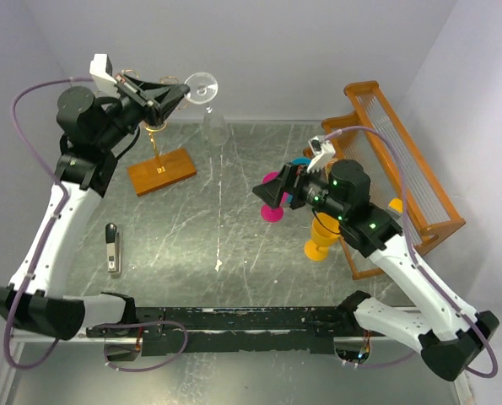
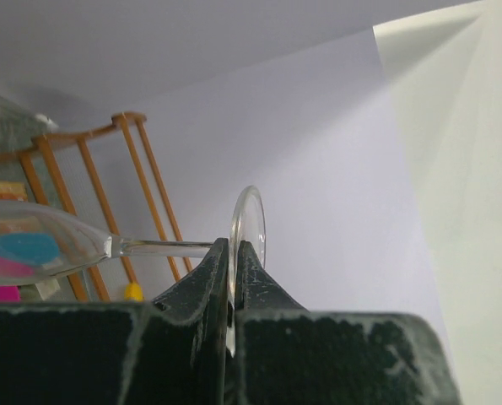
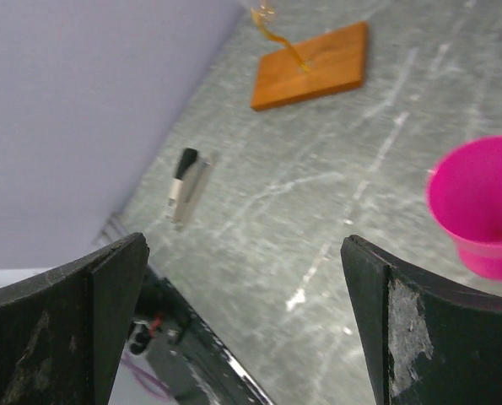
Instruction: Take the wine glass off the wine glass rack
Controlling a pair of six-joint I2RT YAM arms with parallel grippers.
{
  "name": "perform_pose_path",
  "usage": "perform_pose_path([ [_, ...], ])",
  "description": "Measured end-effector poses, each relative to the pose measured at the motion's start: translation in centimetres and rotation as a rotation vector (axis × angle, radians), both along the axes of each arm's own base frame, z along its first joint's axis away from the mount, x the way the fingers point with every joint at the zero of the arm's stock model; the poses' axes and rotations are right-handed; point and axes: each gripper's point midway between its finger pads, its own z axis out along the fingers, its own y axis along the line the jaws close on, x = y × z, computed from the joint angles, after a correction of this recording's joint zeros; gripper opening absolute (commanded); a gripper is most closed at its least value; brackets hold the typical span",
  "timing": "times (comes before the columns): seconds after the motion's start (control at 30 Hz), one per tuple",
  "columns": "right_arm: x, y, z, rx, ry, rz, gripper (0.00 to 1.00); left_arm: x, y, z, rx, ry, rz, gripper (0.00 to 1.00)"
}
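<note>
The left gripper (image 1: 180, 91) is pinching the wine glass (image 1: 214, 125) by the edge of its round foot, with the jaws almost together. The glass is hanging just right of the wine glass rack (image 1: 161, 171)'s top, with its long axis running from the foot above down to the bowl. I cannot tell whether it is clearing the scrolled arms. The right gripper (image 1: 269, 196) is gaping empty, well right of the rack.

I see a grey-green marbled table (image 1: 251, 219), veined and scuffed white, boxed in by plain pale lilac walls: a back wall (image 1: 301, 51), a left wall (image 1: 6, 51) and a right wall (image 1: 487, 93). From the left wrist, one wall panel (image 2: 461, 186) is lit brighter and looks creamy.
</note>
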Motion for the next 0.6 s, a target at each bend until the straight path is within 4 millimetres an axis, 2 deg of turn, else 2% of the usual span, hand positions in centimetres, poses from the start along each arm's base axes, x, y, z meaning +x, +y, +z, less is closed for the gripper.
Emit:
perform_pose_path([
  [0.13, 0.9, 3.1, 0.6, 0.166, 0.037, 0.068, 1.0, -2.9, 0.2, -1.0, -0.031, 0.04, -0.044, 0.07],
  [0.33, 2.6, 6.7, -2.1, 0.356, 0.176, 0.135, 0.99, -5.1, -0.2, -2.1, -0.1, 0.105, -0.129, 0.07],
  [0.4, 3.1, 7.4, -2.3, 0.409, 0.202, 0.147, 0.99, -5.6, -0.4, -2.6, -0.125, 0.127, -0.157, 0.07],
  [0.5, 3.5, 7.9, -1.4, 0.498, 0.194, 0.158, 0.95, -6.2, -0.5, -3.2, -0.156, 0.162, -0.187, 0.07],
  [0.6, 3.4, 7.8, 0.1, 0.586, 0.162, 0.169, 0.88, -6.8, -0.6, -2.9, -0.179, 0.171, -0.21, 0.07],
])
